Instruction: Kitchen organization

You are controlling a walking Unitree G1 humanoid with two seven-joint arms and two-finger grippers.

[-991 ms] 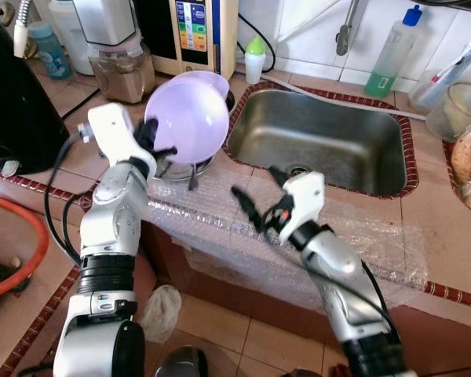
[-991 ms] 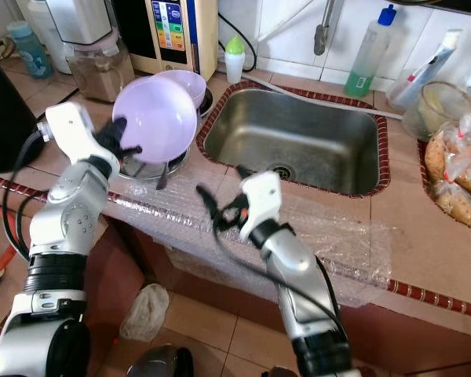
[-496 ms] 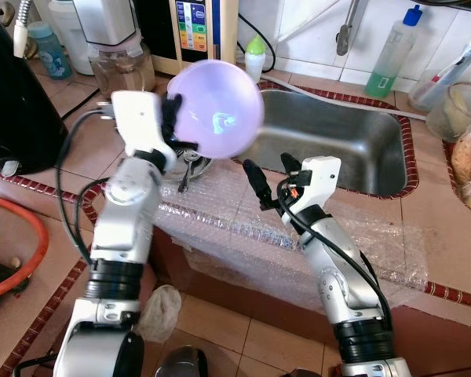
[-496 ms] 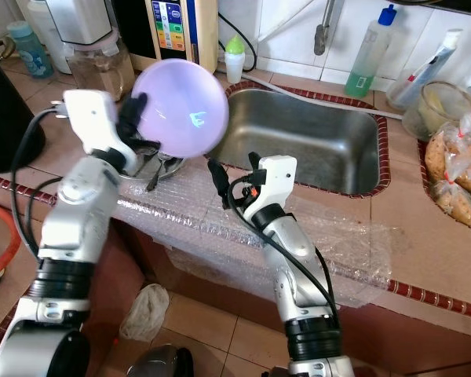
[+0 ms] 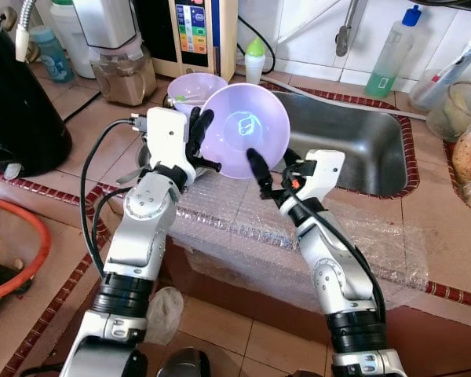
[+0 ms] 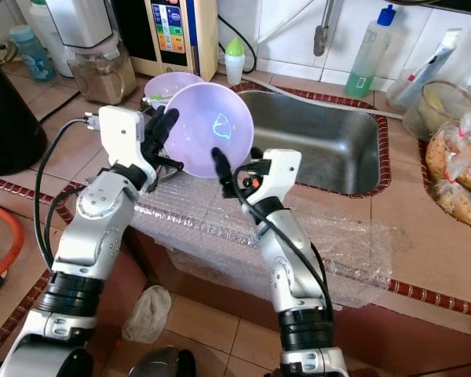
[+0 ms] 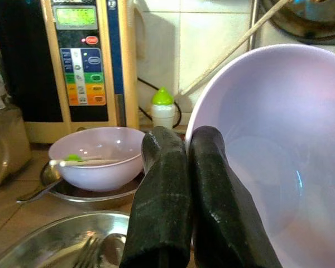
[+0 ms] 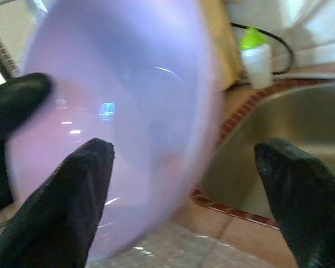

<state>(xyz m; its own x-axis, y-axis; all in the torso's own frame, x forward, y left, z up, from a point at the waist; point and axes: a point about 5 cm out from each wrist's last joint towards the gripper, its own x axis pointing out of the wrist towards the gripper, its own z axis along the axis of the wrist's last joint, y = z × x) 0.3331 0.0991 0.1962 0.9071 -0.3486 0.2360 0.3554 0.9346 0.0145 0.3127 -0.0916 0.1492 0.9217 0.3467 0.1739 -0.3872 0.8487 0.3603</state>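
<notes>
Left hand (image 5: 200, 141) gripping empty lilac bowl (image 5: 247, 129), chopsticks (image 7: 86, 162) in second bowl (image 7: 100, 162)

Tiled counter (image 5: 78, 126), tan tiles with red-brown patterned edging. Steel sink (image 5: 353, 141) set into it. Bubble wrap sheet (image 5: 361, 236) draped over the front edge. Back left: black kettle (image 5: 20, 102), blender (image 5: 118, 47), microwave, small green-capped bottle (image 5: 254, 59). Lilac bowl (image 5: 190, 88) sits on a metal plate. Green soap bottle (image 5: 392, 55) behind the sink.

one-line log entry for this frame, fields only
left gripper: shut on lilac bowl rim | right gripper: open, at bowl's lower edge | bowl: tilted, held up beside sink | second bowl: on counter behind
</notes>
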